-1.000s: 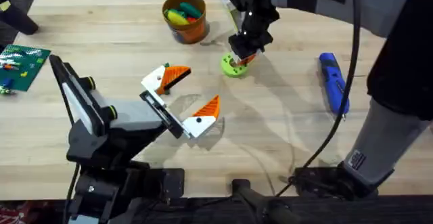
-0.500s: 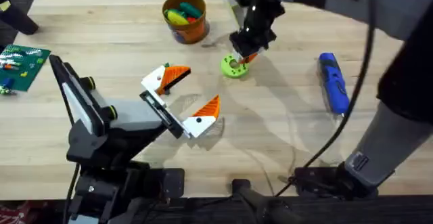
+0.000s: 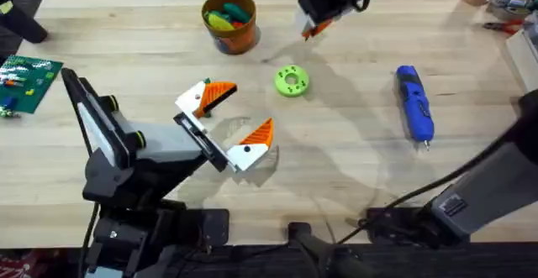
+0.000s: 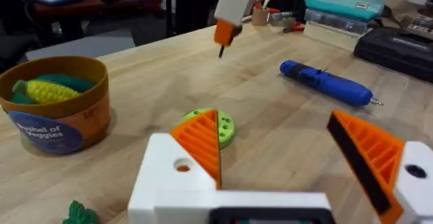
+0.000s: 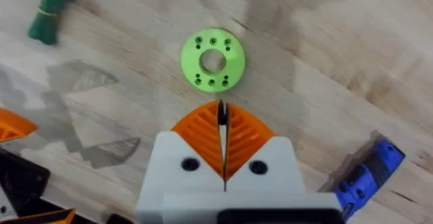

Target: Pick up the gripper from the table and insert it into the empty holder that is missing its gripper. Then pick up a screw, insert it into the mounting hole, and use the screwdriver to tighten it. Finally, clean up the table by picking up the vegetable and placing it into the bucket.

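Note:
My right gripper (image 3: 313,29) hangs above the table (image 3: 353,169) at the far side, beyond the green disc (image 3: 292,81). Its orange pads (image 5: 203,132) are shut on a small dark screw (image 5: 221,113), which pokes down below the right gripper (image 4: 225,34) as a thin dark tip. The left gripper (image 3: 231,117) stands open near the table's middle with nothing between its fingers (image 4: 201,141). The blue screwdriver (image 3: 414,102) lies to the right. At the far middle sits the bucket (image 3: 229,22), holding toy pieces. A small green vegetable (image 5: 49,6) lies on the wood. The loose gripper and holder are out of view.
The green disc (image 5: 213,59) has a centre hole ringed by small holes. A green circuit board (image 3: 28,81) lies at the left edge. Tools and boxes (image 3: 503,1) crowd the far right corner. Bare wood stretches between the disc and the screwdriver (image 4: 328,83).
The right gripper has lifted off the green disc and moved up and toward the far edge, still shut. The left arm has not moved.

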